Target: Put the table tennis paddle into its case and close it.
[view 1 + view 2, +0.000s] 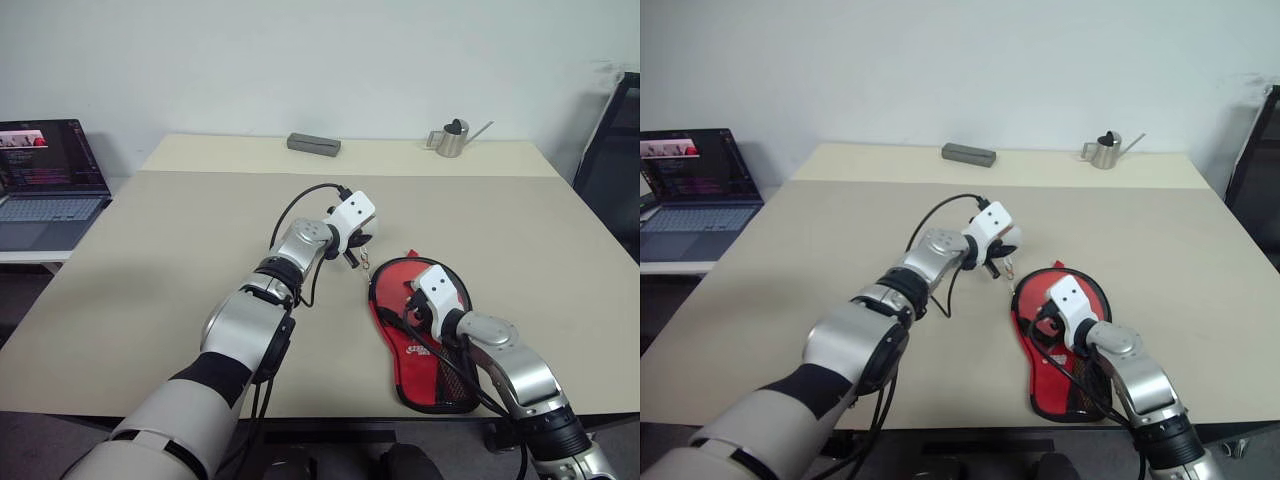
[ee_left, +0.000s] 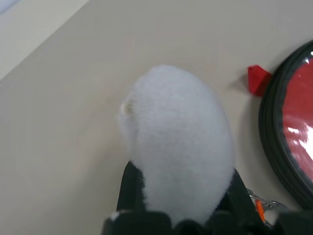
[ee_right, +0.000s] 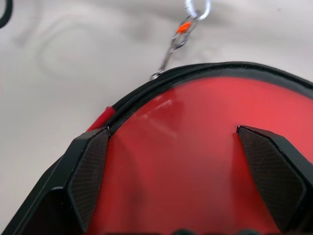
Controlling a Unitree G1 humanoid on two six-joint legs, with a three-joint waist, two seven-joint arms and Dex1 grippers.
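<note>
The case lies flat on the table, red side up, with a black rim and a black mesh pocket at its narrow near end. My right gripper is open, its two fingers spread over the round red part of the case. My left gripper hovers just beyond the case's far left rim, shut on the white pom-pom. A short metal chain with a clip runs from the pom-pom to the zipper on the rim. The table tennis paddle is hidden from view.
A grey block and a small metal watering can stand at the table's far edge. An open laptop sits on a lower surface at the left. A dark chair stands at the right.
</note>
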